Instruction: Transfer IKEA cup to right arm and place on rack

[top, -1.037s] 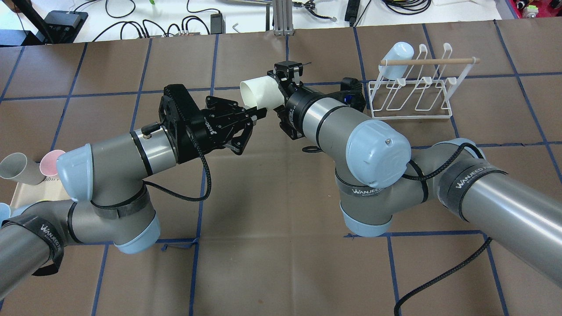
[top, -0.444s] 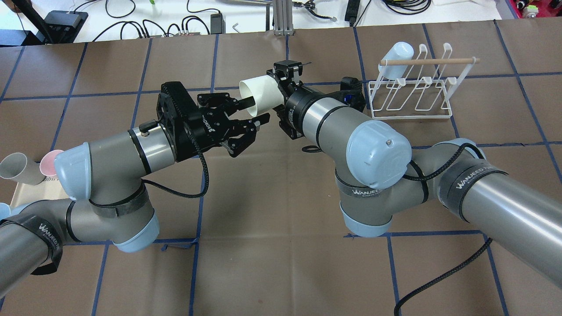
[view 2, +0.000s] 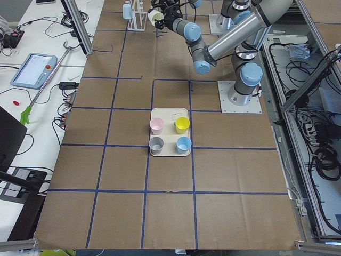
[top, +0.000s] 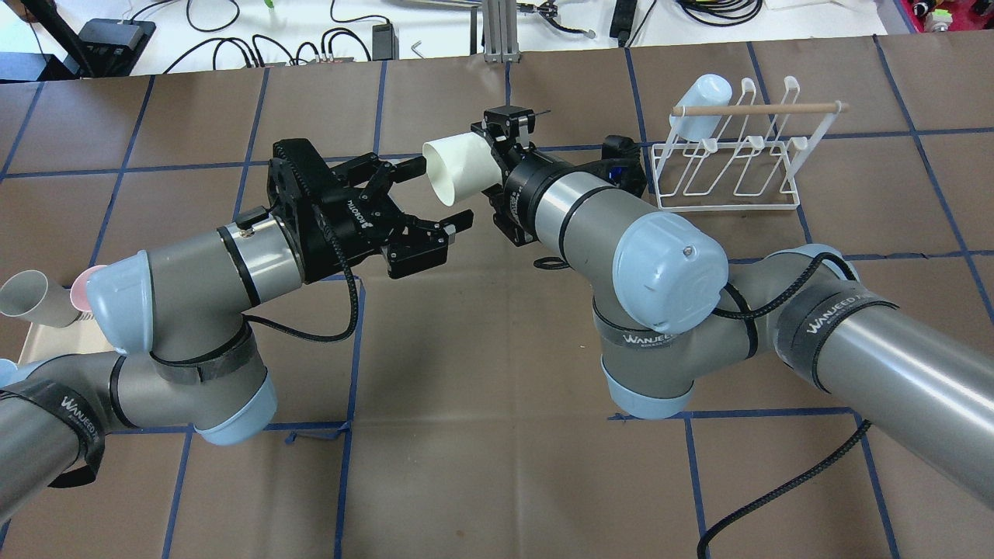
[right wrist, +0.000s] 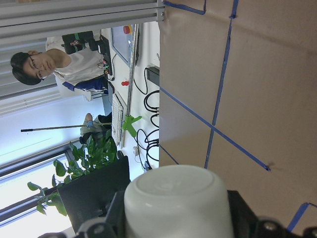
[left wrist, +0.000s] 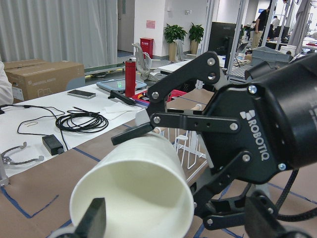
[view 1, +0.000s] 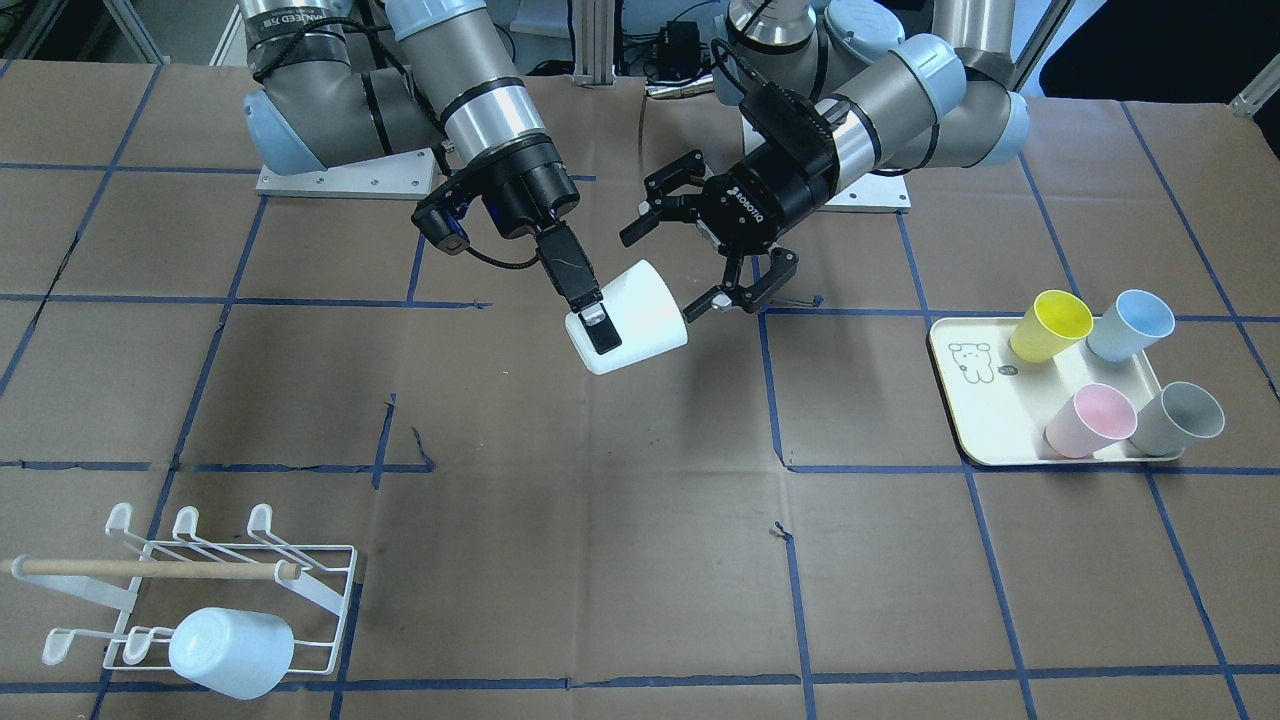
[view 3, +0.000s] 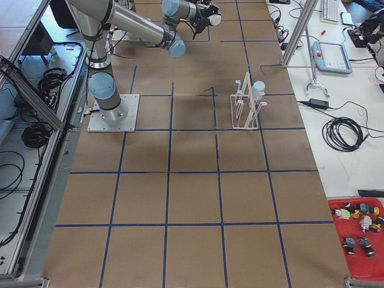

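Brown-papered worktop (view 1: 600, 520) with a blue tape grid; benches and cables lie beyond. The white cup (view 1: 640, 325) hangs clear of the worktop, pinched across its wall near the base by the right gripper (view 1: 600, 325). Its mouth points away from that gripper, toward the left gripper (view 1: 662, 272). The left gripper is spread wide, one fingertip on either side of the mouth rim; contact cannot be ruled out.

Risks, as judged:
- If the left arm backs off at an angle, a fingertip may clip the rim and twist the cup in the pinch.
- The hold is on a smooth tapered wall, so a knock or a fast swing could let it slip.
- At the rack (view 1: 150, 568), well away from the right gripper, a pale blue cup (view 1: 232, 652) takes one end prong. The mouth must meet a free prong squarely or it will glance off.

Right arm: reaching forward, wrist pitched down. Left arm: elbow bent, gripper aimed at the mouth.
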Controlling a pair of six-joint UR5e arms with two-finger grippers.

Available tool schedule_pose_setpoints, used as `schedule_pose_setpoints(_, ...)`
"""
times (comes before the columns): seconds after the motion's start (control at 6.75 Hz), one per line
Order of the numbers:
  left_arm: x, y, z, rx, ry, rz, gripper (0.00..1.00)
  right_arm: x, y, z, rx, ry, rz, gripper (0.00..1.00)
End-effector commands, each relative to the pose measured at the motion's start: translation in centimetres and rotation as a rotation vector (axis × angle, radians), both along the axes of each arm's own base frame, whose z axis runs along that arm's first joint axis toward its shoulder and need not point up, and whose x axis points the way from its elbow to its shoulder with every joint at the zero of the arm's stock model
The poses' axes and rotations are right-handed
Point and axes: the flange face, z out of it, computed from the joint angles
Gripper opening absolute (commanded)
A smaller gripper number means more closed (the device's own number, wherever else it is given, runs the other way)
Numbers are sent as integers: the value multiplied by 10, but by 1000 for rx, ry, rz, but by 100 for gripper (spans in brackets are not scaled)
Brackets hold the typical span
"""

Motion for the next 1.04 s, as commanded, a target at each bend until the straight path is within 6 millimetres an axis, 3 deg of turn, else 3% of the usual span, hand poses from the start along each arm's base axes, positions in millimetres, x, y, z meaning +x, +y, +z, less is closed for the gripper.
schedule_pose_setpoints(0.0, 73, -21, 2, 5, 24, 150, 99, -6, -16, 13, -55, 34, 2, 35)
schedule_pose_setpoints(0.15, 99, -26, 3, 7, 38, 196, 99, -21, -27, 13, -86, 90, 2, 30)
schedule_pose_setpoints(0.3, 108, -31, 3, 41, 31, 251, 99, -51, -44, 15, -144, 199, 1, 27)
schedule_pose_setpoints(0.59, 135, -66, 15, 204, -65, 515, 99, -108, -76, 25, -285, 480, 42, 26)
schedule_pose_setpoints(0.89, 126, -96, 24, 413, -197, 635, 99, -147, -94, 11, -335, 737, 110, 24)
